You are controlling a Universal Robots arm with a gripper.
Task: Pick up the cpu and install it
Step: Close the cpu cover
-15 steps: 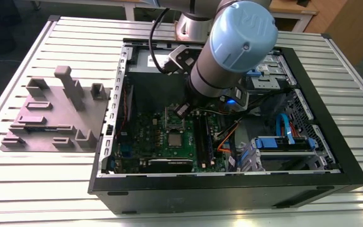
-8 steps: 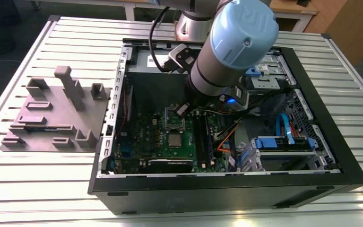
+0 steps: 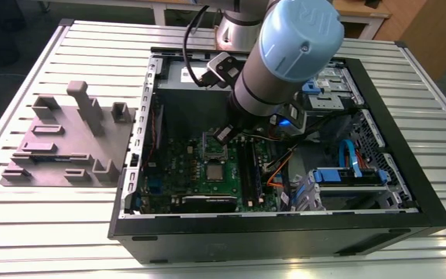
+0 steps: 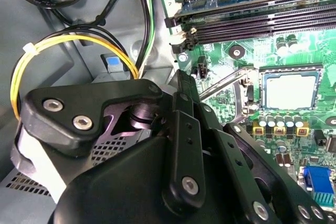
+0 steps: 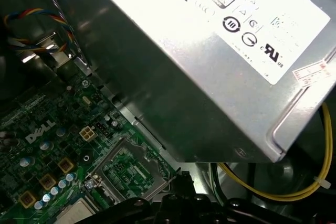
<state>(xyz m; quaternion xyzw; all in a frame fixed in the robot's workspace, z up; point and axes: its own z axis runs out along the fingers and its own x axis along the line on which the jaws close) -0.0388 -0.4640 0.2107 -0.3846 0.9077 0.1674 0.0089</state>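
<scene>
The cpu is a small silver square lying flat in the socket of the green motherboard inside the open computer case. In the second wrist view the cpu gleams inside the dark socket frame, and one corner of the cpu shows in the first wrist view. The socket's metal cover plate stands swung open beside it, its lever raised. My gripper hangs just above the socket's far side, shut with nothing in it; its black tip points at the board.
A grey power supply box sits close beside the gripper. Yellow cables loop by it. Memory slots run alongside the socket. Blue drive brackets fill the case's right part. A grey block tray lies outside on the slatted table.
</scene>
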